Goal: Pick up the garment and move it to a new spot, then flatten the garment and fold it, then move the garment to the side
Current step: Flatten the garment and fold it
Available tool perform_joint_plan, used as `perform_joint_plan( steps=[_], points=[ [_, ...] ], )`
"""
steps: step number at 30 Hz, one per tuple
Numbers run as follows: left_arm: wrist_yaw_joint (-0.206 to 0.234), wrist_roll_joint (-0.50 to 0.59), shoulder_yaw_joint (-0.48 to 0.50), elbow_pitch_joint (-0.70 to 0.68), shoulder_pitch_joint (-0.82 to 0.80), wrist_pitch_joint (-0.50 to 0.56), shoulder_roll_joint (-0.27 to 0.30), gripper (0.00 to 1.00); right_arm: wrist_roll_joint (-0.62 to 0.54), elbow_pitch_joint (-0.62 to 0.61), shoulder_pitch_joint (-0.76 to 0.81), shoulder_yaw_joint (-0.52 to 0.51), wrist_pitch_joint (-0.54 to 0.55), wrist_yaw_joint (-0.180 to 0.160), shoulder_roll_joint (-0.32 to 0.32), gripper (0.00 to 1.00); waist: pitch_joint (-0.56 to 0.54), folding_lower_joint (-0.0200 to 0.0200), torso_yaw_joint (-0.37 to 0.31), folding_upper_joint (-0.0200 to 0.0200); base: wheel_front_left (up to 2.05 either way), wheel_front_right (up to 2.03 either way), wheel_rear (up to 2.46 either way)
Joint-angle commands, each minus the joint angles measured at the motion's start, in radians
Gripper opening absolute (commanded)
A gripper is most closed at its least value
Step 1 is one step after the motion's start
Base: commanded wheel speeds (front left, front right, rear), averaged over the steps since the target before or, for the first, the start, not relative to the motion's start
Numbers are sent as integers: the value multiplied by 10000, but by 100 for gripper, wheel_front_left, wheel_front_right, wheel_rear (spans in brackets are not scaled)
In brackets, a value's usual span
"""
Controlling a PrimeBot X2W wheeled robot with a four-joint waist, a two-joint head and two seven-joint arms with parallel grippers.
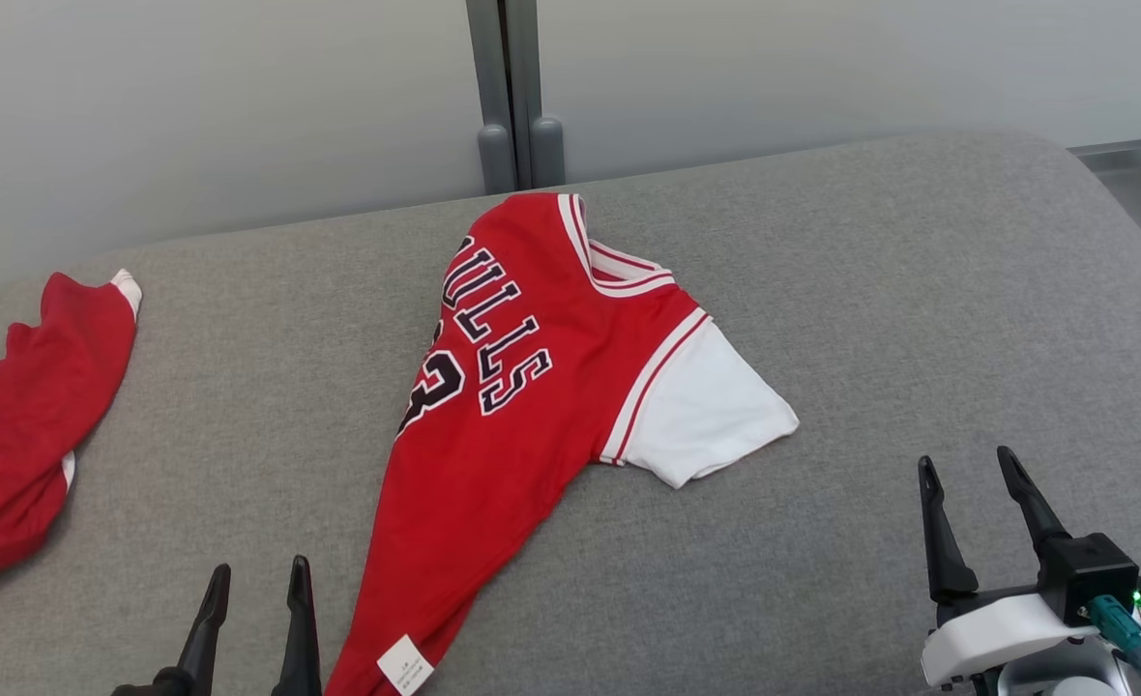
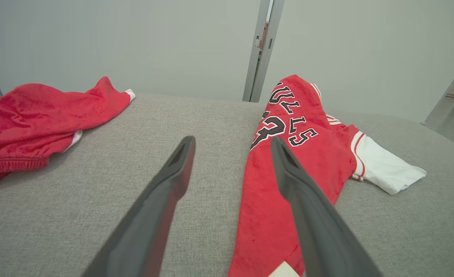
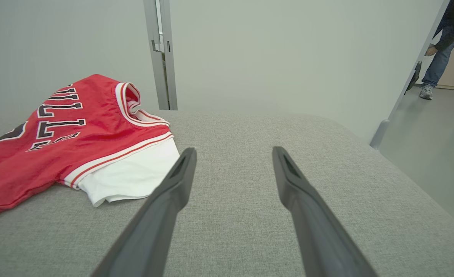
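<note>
Your left end effector (image 1: 260, 567) and right end effector (image 1: 965, 456) gape empty; snagging one layer may bunch the centre-frame red-and-white fabric jersey (image 1: 522, 406).

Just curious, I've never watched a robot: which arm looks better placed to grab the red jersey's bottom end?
Probably the left. The left gripper stands open beside the jersey's labelled bottom end; the right gripper, also open, sits past the white sleeve.

Jersey (image 1: 522, 416) at the middle of the padded surface (image 1: 870, 290), second garment (image 1: 19, 416) far left
</note>
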Motion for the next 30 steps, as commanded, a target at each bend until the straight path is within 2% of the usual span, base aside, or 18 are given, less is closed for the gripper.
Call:
perform_joint_plan(
  steps=[1,21,26,30],
  points=[
    [-22,-54,-38,126,-129,-4,21,100,-82,7,-169,29,-31,-14,-16,100,39,0,-87,-1,0,0,0],
    [9,-104,-56,578,-52,-5,20,100,41,81,-344,147,-31,-14,-19,100,54,0,45,-1,0,0,0],
    [329,19,-220,1751,4,8,26,100,167,438,-912,289,-31,-14,-347,100,17,0,233,-1,0,0,0],
    [394,3,-437,2169,-247,1073,89,100,38,1526,-1982,576,288,-12,-826,100,71,0,449,-1,0,0,0]
  ],
)
